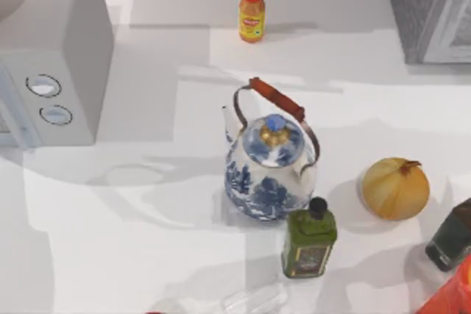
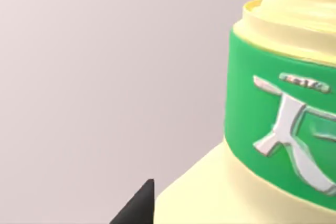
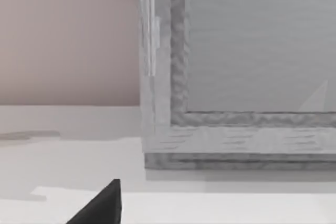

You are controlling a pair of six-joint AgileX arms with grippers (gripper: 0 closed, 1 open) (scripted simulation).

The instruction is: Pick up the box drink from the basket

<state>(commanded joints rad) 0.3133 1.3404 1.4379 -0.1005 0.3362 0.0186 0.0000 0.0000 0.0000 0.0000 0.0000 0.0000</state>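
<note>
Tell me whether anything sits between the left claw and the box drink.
Nothing visible does. In the left wrist view the box drink looms close beside the left claw's fingertip, with no other object between them.

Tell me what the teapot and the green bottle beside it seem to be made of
The teapot looks like glazed ceramic: glossy white with blue painted patterns, a metal-looking handle with a reddish grip. The green bottle looks like dark glass or plastic with a black cap; which one is unclear.
</note>
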